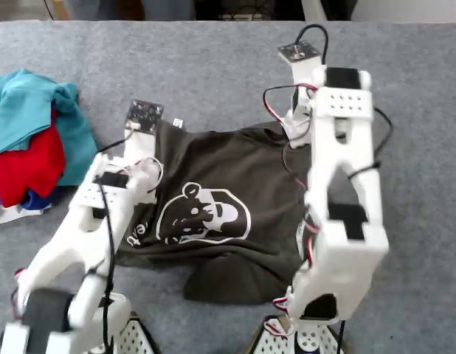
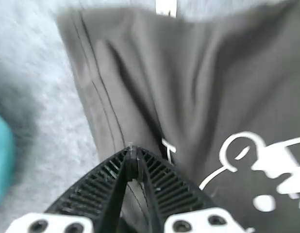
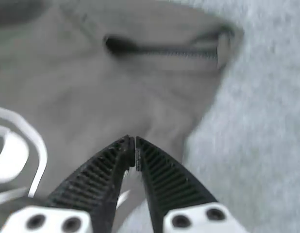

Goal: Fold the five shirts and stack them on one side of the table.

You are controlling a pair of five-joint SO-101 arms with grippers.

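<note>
Closest in, we see the left gripper [image 2: 132, 151] with its tips pressed together on the left edge of the dark shirt [image 1: 235, 166], which is spread mid-table. The right gripper [image 3: 132, 141] is likewise closed at the shirt's right edge. We cannot tell whether either has caught cloth. Bare grey table [image 1: 213, 66] lies beyond, with the shirt pile [image 1: 32, 140] at its left edge.

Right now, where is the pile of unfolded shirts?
In the high view, the pile lies bunched at the table's left edge, just left of the dark shirt spread mid-table.
</note>
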